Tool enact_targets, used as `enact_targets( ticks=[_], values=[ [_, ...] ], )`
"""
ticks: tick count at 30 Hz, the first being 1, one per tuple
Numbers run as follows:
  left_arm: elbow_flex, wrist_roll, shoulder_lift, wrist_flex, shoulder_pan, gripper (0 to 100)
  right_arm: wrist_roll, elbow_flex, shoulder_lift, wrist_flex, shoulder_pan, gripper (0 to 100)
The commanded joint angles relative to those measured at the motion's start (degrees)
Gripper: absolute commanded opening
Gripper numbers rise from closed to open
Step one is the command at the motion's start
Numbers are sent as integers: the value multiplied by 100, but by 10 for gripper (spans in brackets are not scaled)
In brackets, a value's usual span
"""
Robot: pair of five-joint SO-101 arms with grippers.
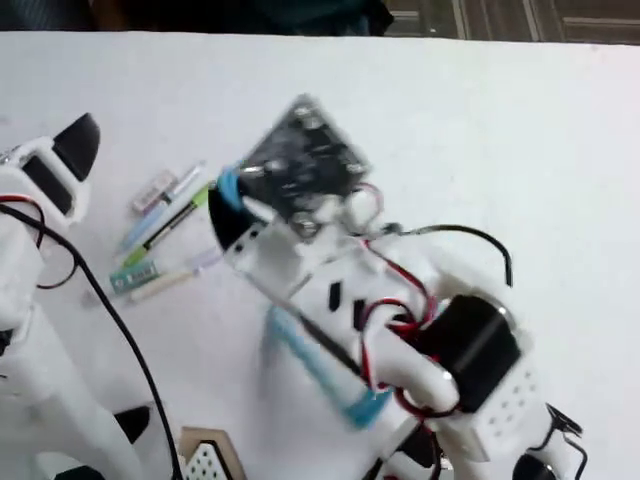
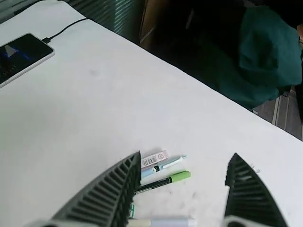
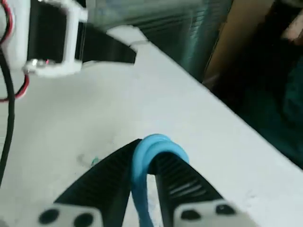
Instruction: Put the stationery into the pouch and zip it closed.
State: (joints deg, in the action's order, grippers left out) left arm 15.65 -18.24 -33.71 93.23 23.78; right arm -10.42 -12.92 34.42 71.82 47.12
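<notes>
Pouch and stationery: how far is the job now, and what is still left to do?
Done: nothing yet; the stationery lies loose on the table. In hand: the right hand is shut on the blue pouch, and the left hand is open over the stationery. Left: put every piece into the pouch, then zip it closed.

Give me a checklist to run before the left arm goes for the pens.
1. Right pincer shut on the soft blue pouch: ok.
2. Left pincer open, nothing in it: ok.
3. Green-capped black marker and light blue pen lie loose on the white table ahead of the left pincer: ok.
4. Pouch mouth open: cannot tell.
5. Room beside the marker: probably ok, the right pincer is not near it in the left wrist view.
</notes>
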Motion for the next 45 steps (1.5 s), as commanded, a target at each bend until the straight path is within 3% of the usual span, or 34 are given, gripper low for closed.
enact_targets(
  ticks=[1, 6, 9, 13, 23, 36, 45],
  values=[
    [202, 0, 22, 97, 145, 297, 44, -18, 136, -1130, -338, 17],
    [220, 352, -13, 510, 119, 297, 9, -18, 136, -2237, -391, 17],
    [141, 589, -13, 949, 110, 295, 0, 9, 136, -2299, -400, 17],
    [-527, 1064, -233, 914, 48, 297, 0, 70, 154, -2062, -400, 17],
    [-2549, 1301, -734, 299, -2308, 298, -9, 97, 277, -1024, -1138, 17],
    [-2620, 1178, -681, -158, -3670, 298, 0, 114, 804, -435, -1560, 17],
    [-2620, 1143, 119, -97, -3749, 294, -9, 114, 1182, 251, -1569, 17]
  ],
)
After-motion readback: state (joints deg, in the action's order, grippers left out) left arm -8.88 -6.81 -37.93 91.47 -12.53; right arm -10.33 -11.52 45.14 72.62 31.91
